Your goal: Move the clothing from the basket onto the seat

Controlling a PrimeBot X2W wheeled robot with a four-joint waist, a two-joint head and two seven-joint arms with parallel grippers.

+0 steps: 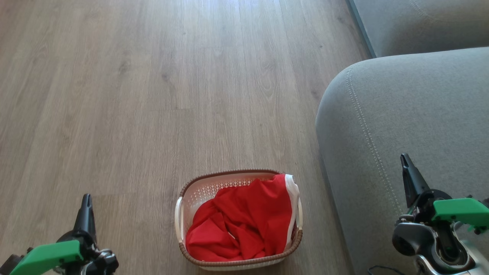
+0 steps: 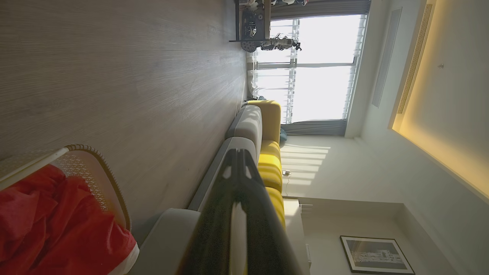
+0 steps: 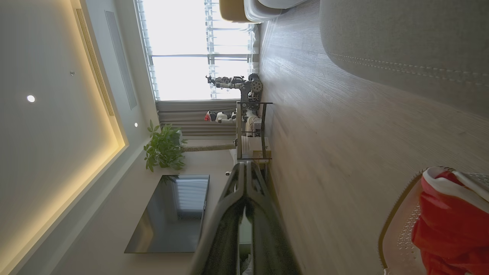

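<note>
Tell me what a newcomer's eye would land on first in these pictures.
The red clothing with white trim stands out, crumpled in the cream basket on the wooden floor, at the bottom middle of the head view. Next, the big grey sofa with its pale double seam, to the basket's right. The left gripper and right gripper sit shut at the lower corners, apart from the basket.

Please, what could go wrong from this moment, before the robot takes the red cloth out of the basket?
1. The crumpled red garment with white trim lies over the right rim of the cream perforated plastic basket with a brown braided rim; a pull might drag or tip the basket.
2. The left gripper and the right gripper are shut; reaching in like this would probably only push the cloth.
</note>
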